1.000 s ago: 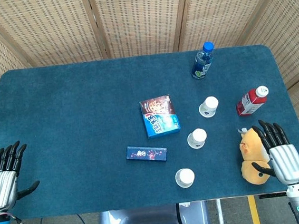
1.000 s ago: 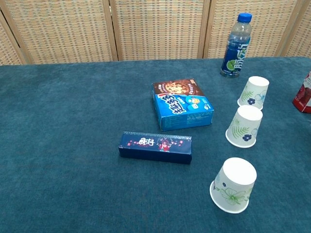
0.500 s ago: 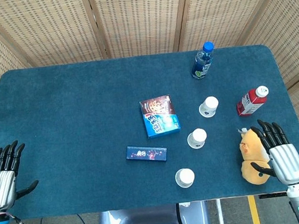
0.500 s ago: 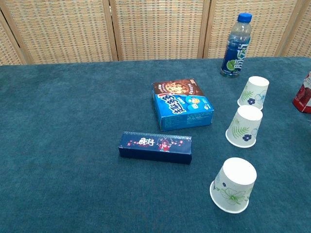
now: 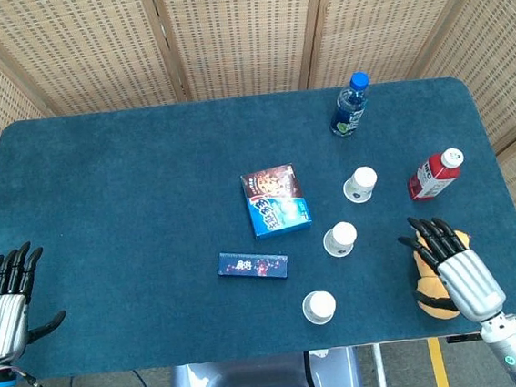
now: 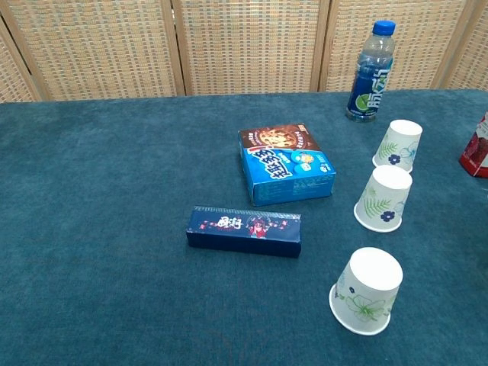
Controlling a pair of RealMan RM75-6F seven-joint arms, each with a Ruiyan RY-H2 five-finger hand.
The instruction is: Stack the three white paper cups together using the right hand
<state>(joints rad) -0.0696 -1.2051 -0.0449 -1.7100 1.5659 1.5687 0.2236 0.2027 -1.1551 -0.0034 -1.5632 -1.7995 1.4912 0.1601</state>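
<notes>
Three white paper cups stand upside down, apart, in a slanted row on the right of the blue table. The far cup [image 5: 360,185] [image 6: 398,144], the middle cup [image 5: 340,239] [image 6: 383,198] and the near cup [image 5: 319,307] [image 6: 367,290] carry flower prints. My right hand [image 5: 457,270] hovers open, fingers spread, right of the middle cup, over a yellow plush toy [image 5: 427,271]. At the table's front left corner my left hand [image 5: 3,302] is open. Neither hand shows in the chest view.
A blue snack box [image 5: 275,200] [image 6: 287,165] and a dark flat box [image 5: 253,265] [image 6: 244,230] lie left of the cups. A blue-capped bottle [image 5: 349,106] [image 6: 371,71] stands behind them. A red bottle [image 5: 434,175] [image 6: 478,149] lies at the right.
My right hand has moved left and slightly forward, now covering more of the plush toy. The left hand and the cups have not moved.
</notes>
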